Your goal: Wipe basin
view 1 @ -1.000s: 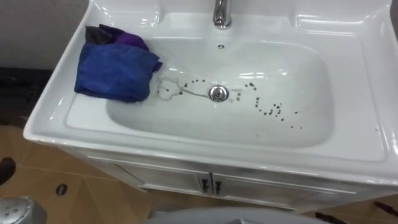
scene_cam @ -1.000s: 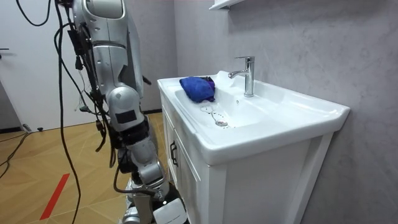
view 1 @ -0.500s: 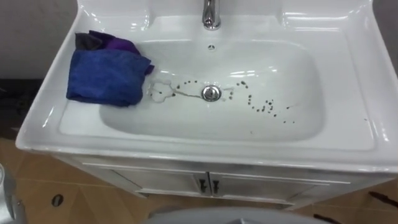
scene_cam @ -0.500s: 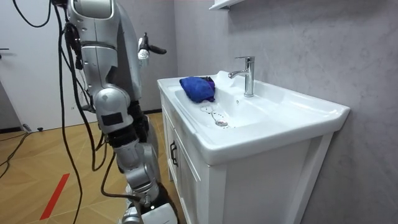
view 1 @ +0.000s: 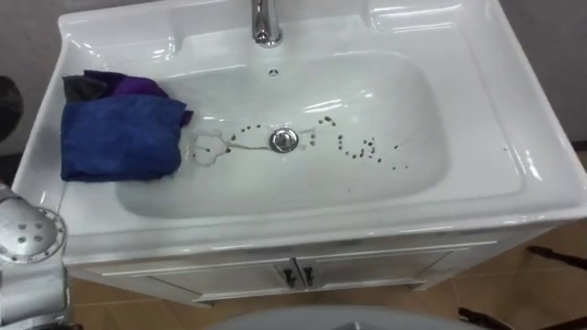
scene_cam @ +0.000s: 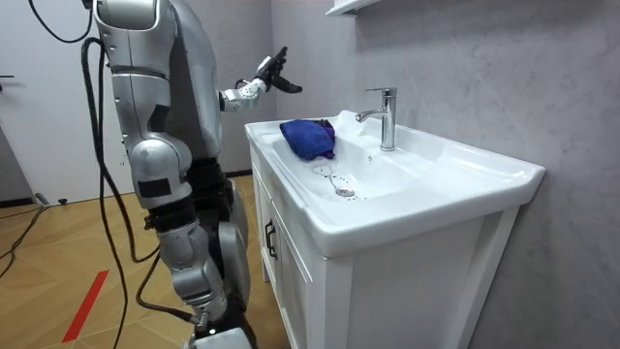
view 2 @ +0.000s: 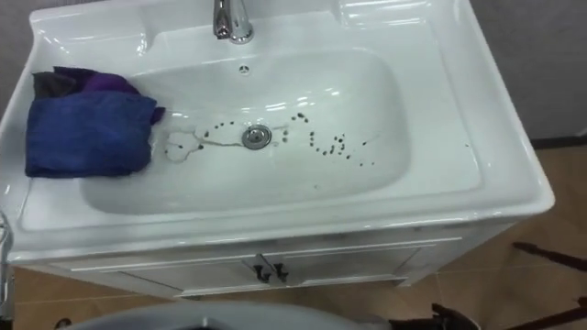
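**Cloth ungrasped: slips and smears to be guarded against**

The blue cloth [view 1: 119, 137] is seen folded on the ledge of the basin [view 1: 495, 137], left of the drain [view 1: 284, 139], and is laid over a purple cloth [view 1: 138, 85]. The left hand [scene_cam: 271, 76] is poised in the air on that same side, clear of the cloth, with fingers loosely spread and nothing grasped. Dark specks [view 1: 362, 148] are scattered around and right of the drain.

If the reach is misjudged, the cloth could be nudged off the ledge, or both cloths gathered together. Specks might be smeared or swept into the drain. The faucet [view 1: 266, 23], behind the drain, might be struck.
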Tool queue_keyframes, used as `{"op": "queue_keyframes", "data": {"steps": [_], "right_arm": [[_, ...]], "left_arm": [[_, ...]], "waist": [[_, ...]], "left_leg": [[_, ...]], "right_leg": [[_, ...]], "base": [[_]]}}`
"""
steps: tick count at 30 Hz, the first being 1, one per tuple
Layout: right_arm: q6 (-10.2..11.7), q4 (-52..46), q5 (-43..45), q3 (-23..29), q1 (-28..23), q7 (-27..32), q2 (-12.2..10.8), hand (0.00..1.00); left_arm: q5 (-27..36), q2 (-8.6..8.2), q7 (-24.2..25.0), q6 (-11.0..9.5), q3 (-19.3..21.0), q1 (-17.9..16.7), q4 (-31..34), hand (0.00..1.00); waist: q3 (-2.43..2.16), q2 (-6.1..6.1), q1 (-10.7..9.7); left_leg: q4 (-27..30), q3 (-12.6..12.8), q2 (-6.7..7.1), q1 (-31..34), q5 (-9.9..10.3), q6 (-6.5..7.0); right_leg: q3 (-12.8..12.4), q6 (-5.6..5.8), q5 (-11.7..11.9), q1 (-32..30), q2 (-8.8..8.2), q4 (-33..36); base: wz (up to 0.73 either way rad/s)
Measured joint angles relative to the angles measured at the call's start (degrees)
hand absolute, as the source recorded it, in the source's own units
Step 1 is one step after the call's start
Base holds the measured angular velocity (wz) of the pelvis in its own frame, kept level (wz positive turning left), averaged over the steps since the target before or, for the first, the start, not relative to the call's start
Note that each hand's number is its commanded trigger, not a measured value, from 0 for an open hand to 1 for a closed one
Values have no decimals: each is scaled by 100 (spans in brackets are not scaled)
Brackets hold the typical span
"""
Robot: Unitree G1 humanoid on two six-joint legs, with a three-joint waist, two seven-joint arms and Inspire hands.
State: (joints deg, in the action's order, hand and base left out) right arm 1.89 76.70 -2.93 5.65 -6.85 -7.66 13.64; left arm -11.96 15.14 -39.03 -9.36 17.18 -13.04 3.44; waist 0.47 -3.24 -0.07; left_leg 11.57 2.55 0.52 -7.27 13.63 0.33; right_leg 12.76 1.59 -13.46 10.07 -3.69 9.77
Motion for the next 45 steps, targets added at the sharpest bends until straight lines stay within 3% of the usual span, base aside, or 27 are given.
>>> {"op": "queue_keyframes", "data": {"steps": [7,8,11,15,20,30,33,45], "right_arm": [[-26,233,52,-61,-4,-62,-1,0],[-31,234,73,-77,-1,-83,-2,0],[-25,185,187,-103,17,-73,-15,0],[-69,186,213,-102,1,-81,-67,0],[-71,167,332,-89,0,-88,-115,0],[-197,90,322,-28,-22,-125,-39,0],[-214,91,325,-27,-35,-118,-14,0],[-327,95,324,-33,-115,-102,-9,0]], "left_arm": [[-7,-14,267,0,-171,2,-76,0],[-7,-31,325,0,-226,1,-147,0],[-8,-126,365,-1,-402,1,-442,0],[-10,-284,378,-1,-600,2,-644,0],[-4,-284,392,-2,-610,2,-784,0],[-28,-307,503,8,-974,-1,-965,0],[-171,-307,511,21,-1011,-2,-1154,0],[-593,-306,572,81,-1060,-2,-1648,0]], "waist": [[15,66,-83],[35,96,-121],[37,120,-151],[6,191,-202],[-7,274,-258],[-48,94,-289],[-40,58,-307],[-38,49,-316]], "left_leg": [[-117,148,-17,-167,0,0],[-134,184,-17,-221,0,0],[-146,201,-25,-242,0,0],[-146,201,-41,-251,0,0],[-124,212,-69,-249,1,-1],[-87,328,-98,-232,1,-1],[-86,340,-107,-234,1,-1],[-168,364,-121,-235,1,-2]], "right_leg": [[-178,3,3,58,21,-14],[-202,4,3,91,21,-18],[-246,4,4,91,33,-16],[-278,-5,9,84,50,-16],[-313,-27,31,78,78,-15],[-370,-39,83,11,93,25],[-406,-42,89,-17,101,57],[-489,-48,96,-63,131,89]], "base": [[-14],[-11],[-10],[0],[-2],[-5],[-7],[-1]]}}
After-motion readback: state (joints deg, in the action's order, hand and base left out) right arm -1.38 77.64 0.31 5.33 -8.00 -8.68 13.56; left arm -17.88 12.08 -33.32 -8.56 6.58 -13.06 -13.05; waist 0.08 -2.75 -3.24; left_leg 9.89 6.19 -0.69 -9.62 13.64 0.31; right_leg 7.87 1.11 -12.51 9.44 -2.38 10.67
